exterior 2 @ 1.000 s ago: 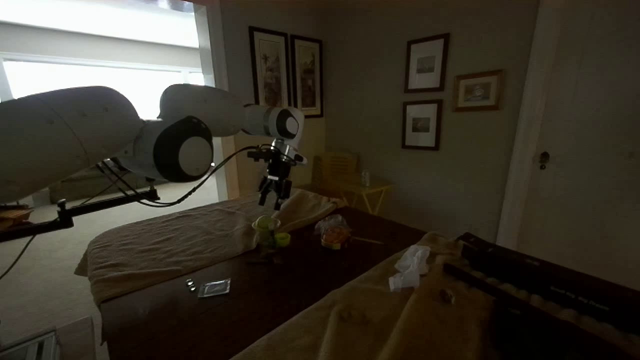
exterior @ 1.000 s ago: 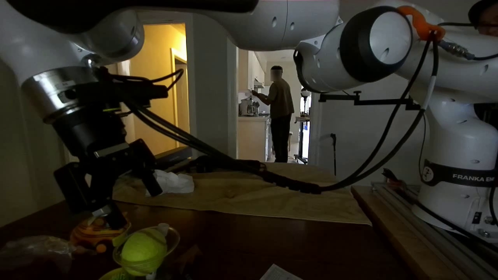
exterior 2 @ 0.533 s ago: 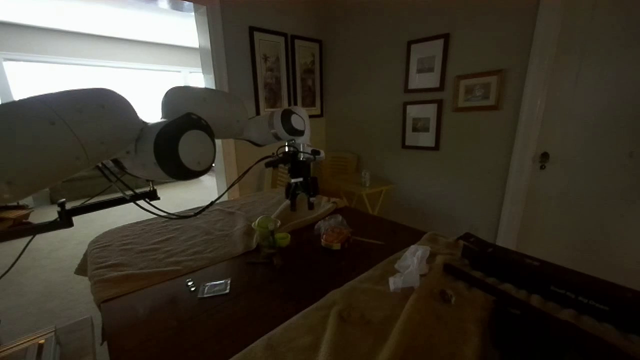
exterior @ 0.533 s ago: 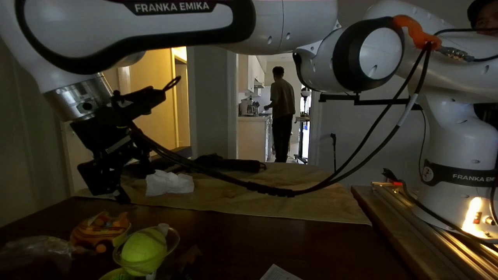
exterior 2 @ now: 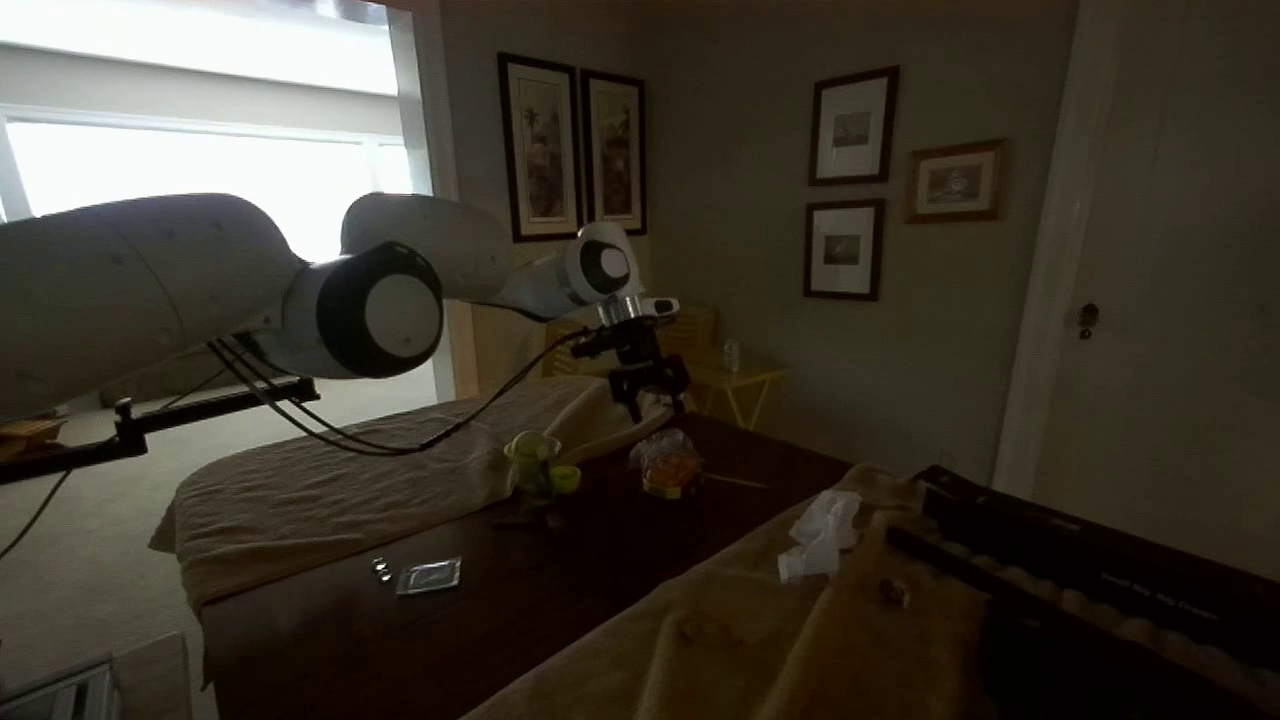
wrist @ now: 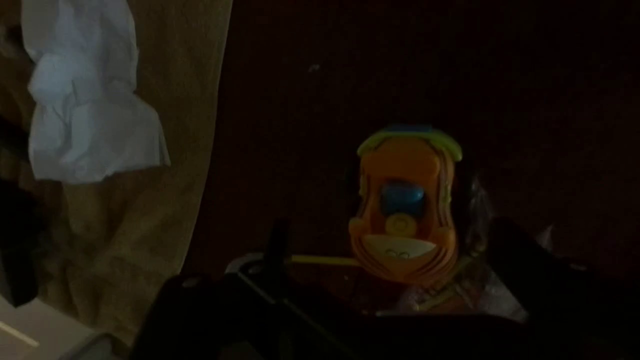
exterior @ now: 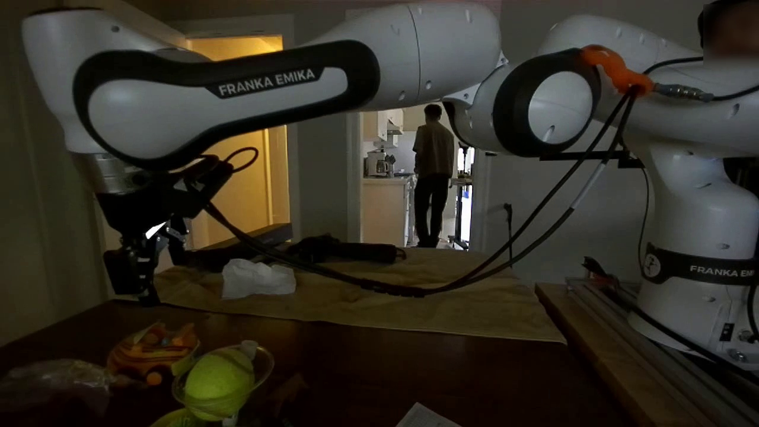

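My gripper (exterior: 163, 279) hangs above the dark table with its fingers apart and nothing between them. In an exterior view it also shows (exterior 2: 658, 408), beyond and above an orange toy car (exterior 2: 670, 473). In the wrist view the fingers (wrist: 391, 232) are spread wide, dark at the lower edge. The toy car (wrist: 405, 210), with a blue seat and a yellow wheel, lies below and between them, apart from them. A clear plastic bag (wrist: 500, 295) lies beside the car, partly hidden by a finger. A thin yellow stick (wrist: 322, 260) lies on the car's other side.
A yellow-green ball (exterior: 219, 382) sits in a clear cup beside the car, with a small yellow-green cup (exterior 2: 565, 480). White crumpled paper (exterior 2: 822, 535) lies on a tan towel (exterior: 367, 299). A silver packet (exterior 2: 430, 576) and a long dark box (exterior 2: 1100, 560) lie farther off.
My gripper has moved from over the ball and cup toward the toy car, rightward in an exterior view. The wrist has turned. The objects on the table have not moved.
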Controlling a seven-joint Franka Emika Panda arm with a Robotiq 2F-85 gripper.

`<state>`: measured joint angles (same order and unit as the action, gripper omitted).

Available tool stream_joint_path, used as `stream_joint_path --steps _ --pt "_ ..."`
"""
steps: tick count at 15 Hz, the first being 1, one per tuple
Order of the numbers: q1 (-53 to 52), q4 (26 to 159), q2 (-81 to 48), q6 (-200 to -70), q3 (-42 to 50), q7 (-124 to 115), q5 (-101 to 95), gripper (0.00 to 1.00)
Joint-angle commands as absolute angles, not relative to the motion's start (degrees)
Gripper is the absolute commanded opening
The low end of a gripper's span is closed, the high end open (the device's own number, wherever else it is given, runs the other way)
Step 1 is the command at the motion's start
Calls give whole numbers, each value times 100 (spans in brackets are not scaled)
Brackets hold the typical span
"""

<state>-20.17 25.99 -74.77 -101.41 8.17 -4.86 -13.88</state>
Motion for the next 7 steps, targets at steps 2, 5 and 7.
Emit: stream_joint_path --steps 2,5,7 --pt "-1549 2456 -7681 -11274 496 337 -1199 100" --pt "-1178 2522 -7686 -11669 128 733 -865 100" --pt "-1309 2562 -7665 -11491 374 455 -1093 100"
